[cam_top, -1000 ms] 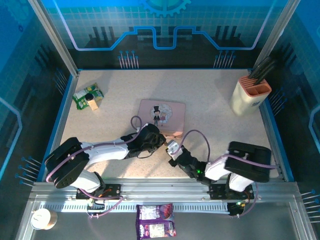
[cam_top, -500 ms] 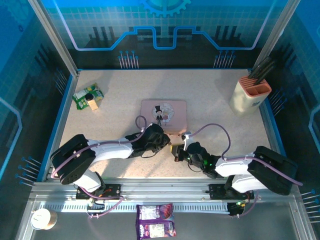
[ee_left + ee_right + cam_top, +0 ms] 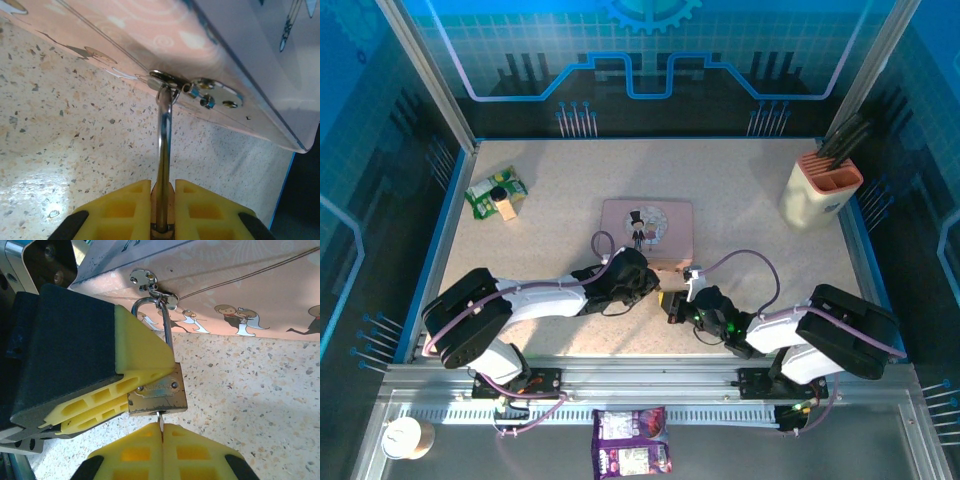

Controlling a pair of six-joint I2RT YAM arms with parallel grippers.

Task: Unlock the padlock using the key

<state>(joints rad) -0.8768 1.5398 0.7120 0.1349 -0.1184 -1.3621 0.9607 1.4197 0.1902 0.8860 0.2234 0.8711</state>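
Saw a pink tin (image 3: 647, 228) mid-table on speckled tabletop (image 3: 740, 190), green packet (image 3: 492, 190) far left, beige holder (image 3: 820, 190) with dark handles, perhaps knives, far right, purple packet (image 3: 631, 452) and paper cup (image 3: 404, 437) past the near edge.

A speckled beige counter (image 3: 740, 190) with a blue edge is seen from above. A pink tin (image 3: 647, 228) is set flat near its middle. A green packet (image 3: 492, 190) is laid by the far left corner, with a small tan piece (image 3: 506, 208) touching it. A cream holder (image 3: 820, 192) filled with dark handles is stood near the far right corner, well apart from the tin.
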